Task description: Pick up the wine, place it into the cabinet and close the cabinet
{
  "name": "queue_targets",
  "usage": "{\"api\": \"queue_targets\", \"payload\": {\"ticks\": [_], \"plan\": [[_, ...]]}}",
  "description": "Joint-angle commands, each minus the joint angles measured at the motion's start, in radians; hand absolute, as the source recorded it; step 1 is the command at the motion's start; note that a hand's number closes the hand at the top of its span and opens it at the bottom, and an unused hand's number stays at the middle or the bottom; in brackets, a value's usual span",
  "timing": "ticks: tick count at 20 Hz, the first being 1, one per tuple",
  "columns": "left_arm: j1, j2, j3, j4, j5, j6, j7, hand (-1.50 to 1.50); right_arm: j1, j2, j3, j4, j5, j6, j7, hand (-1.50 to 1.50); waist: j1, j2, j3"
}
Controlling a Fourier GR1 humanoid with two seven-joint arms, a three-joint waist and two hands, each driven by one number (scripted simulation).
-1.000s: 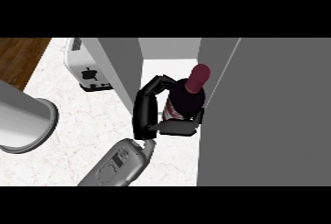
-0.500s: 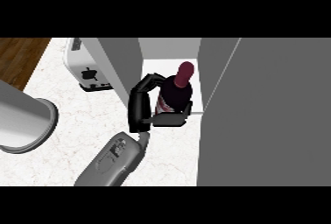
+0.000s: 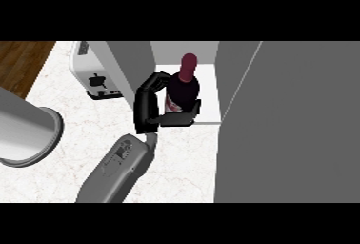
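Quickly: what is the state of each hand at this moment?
left hand: closed around the wine bottle, at the cabinet opening.
right hand: not in view, so its state cannot be told.

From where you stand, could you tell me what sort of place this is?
Most likely a kitchen: a toaster on a marble counter, an open cabinet, and a wine bottle in the hand.
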Motion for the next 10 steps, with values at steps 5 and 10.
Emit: {"api": "queue_targets", "payload": {"ticks": [5, 10], "plan": [[-0.137, -0.003, 0.073, 0.183, 0.091, -0.042, -0.021, 1.5, 0.003, -0.03, -0.055, -0.156, -0.128, -0.012, 0.098, -1.5, -0.016, 0.003, -0.001], [-0.221, 0.007, 0.132, 0.279, 0.021, -0.074, 0.038, 1.5, -0.044, -0.019, -0.072, -0.066, -0.104, -0.017, 0.059, -1.5, -0.002, 0.002, 0.0]]}}
